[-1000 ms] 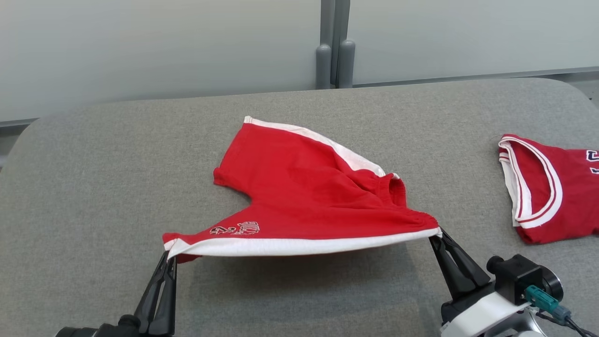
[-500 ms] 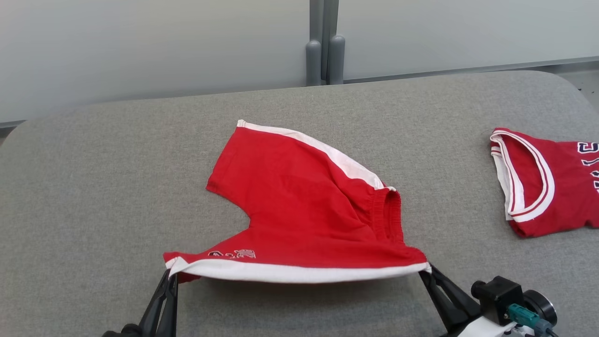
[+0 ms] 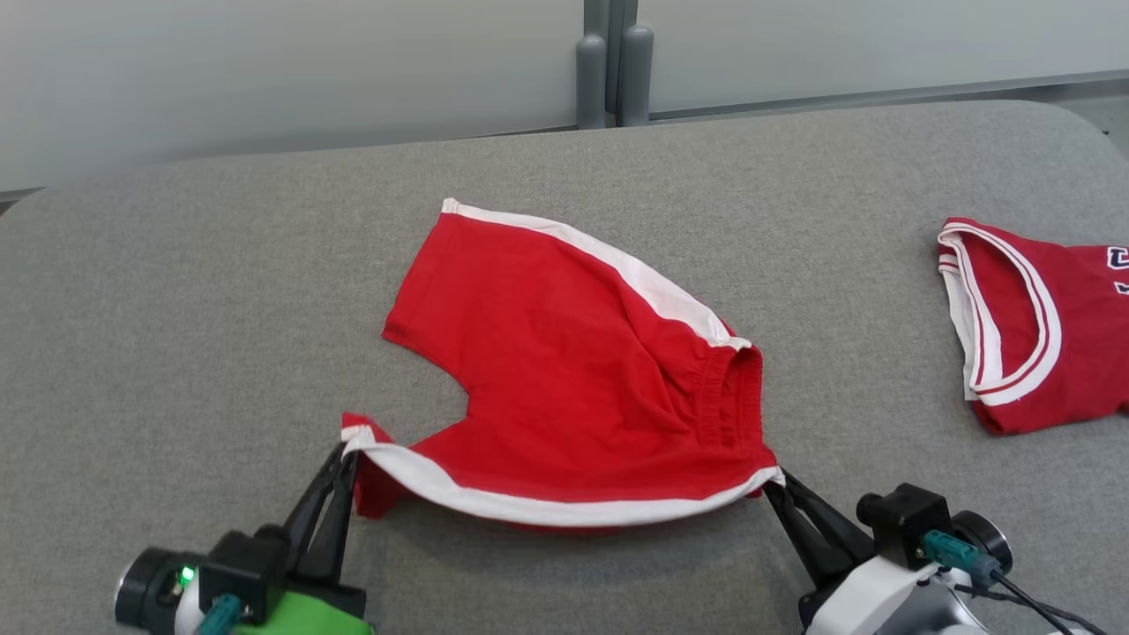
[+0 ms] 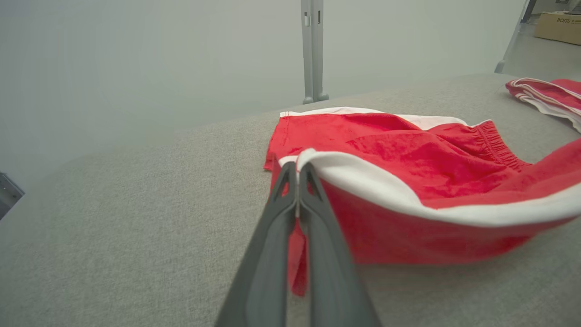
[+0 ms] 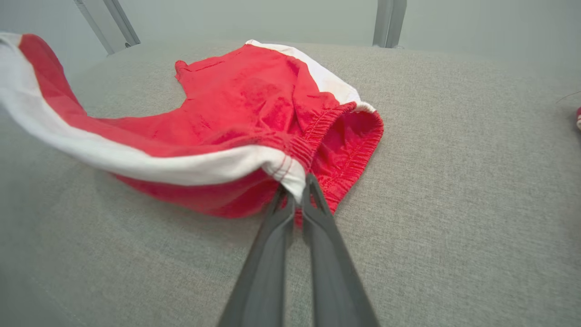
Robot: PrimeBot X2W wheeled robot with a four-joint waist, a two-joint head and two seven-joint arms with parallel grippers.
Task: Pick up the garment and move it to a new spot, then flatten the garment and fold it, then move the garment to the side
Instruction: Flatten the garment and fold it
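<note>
Head view: the red shorts [image 3: 582,379] lie mid-table [image 3: 176,309] with the near side lifted. The left claw [image 3: 346,450] is clamped on the leg-hem corner and the right claw [image 3: 776,481] on the waistband corner, likely to carry that edge over for folding. The long axis runs left to right, waistband to the robot's right.
Left wrist view: the white stripe [image 4: 390,188] sags between the grips.
Right wrist view: the far half rests flat

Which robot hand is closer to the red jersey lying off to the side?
Right. The right gripper pinches the shorts at the waistband corner, and the jersey lies apart on its right, farther back. The left gripper pinches the leg hem at the shorts' opposite end.
</note>
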